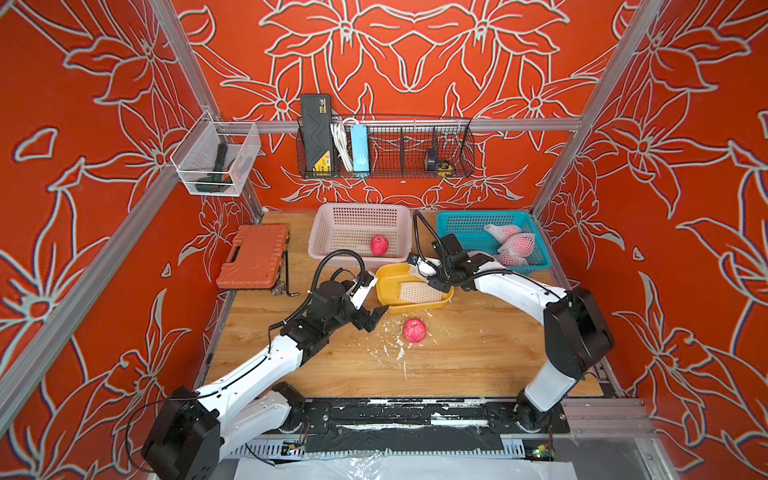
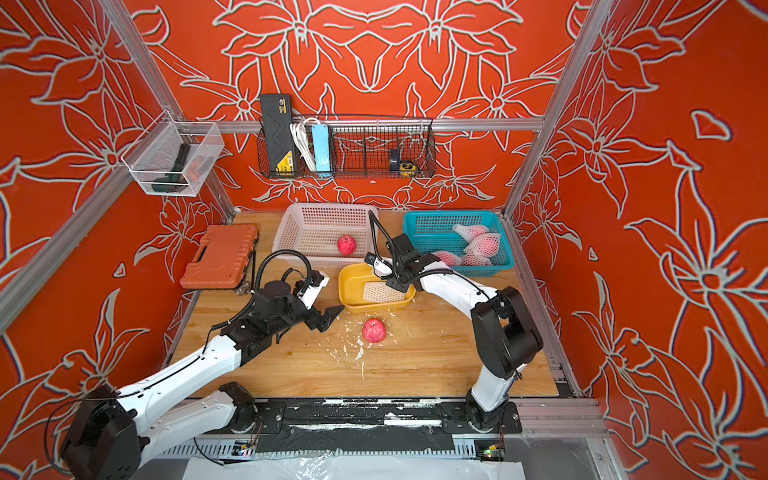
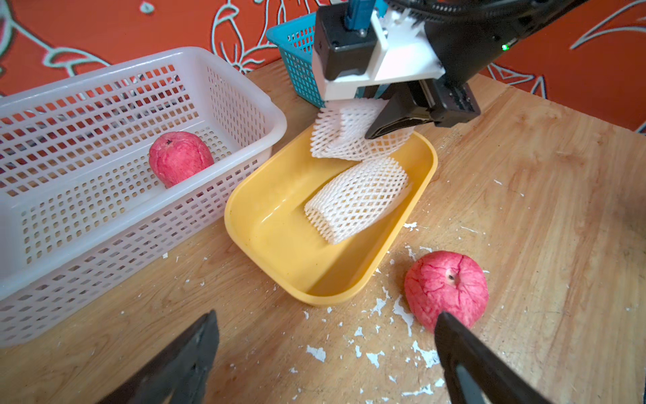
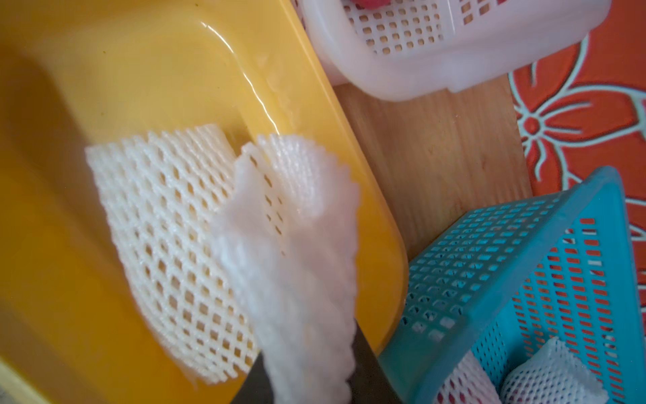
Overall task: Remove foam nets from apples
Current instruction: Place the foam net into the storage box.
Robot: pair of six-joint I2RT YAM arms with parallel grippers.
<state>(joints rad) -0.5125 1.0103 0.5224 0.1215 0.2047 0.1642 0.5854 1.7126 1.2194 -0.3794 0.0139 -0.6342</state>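
Observation:
A bare pinkish-red apple (image 1: 414,330) (image 2: 374,331) (image 3: 445,290) lies on the wooden table among white flakes. My left gripper (image 1: 376,319) (image 2: 332,319) (image 3: 325,316) hovers just left of it, open and empty. My right gripper (image 1: 433,283) (image 2: 393,284) (image 4: 311,367) hangs over the yellow tray (image 1: 388,286) (image 3: 279,245) (image 4: 105,87), shut on a white foam net (image 3: 346,133) (image 4: 300,245) that dangles from its fingers. Another foam net (image 1: 419,292) (image 3: 356,199) (image 4: 160,227) lies flat in the tray. A second bare apple (image 1: 379,244) (image 3: 180,157) sits in the white basket (image 1: 357,216). Several netted apples (image 1: 517,243) (image 2: 484,244) rest in the blue basket (image 1: 465,224).
An orange tool case (image 1: 254,257) with a hex key (image 1: 287,270) beside it lies at the table's left. White foam scraps (image 1: 390,349) litter the wood in front of the tray. A wire shelf (image 1: 386,153) and a mesh bin (image 1: 216,160) hang on the walls.

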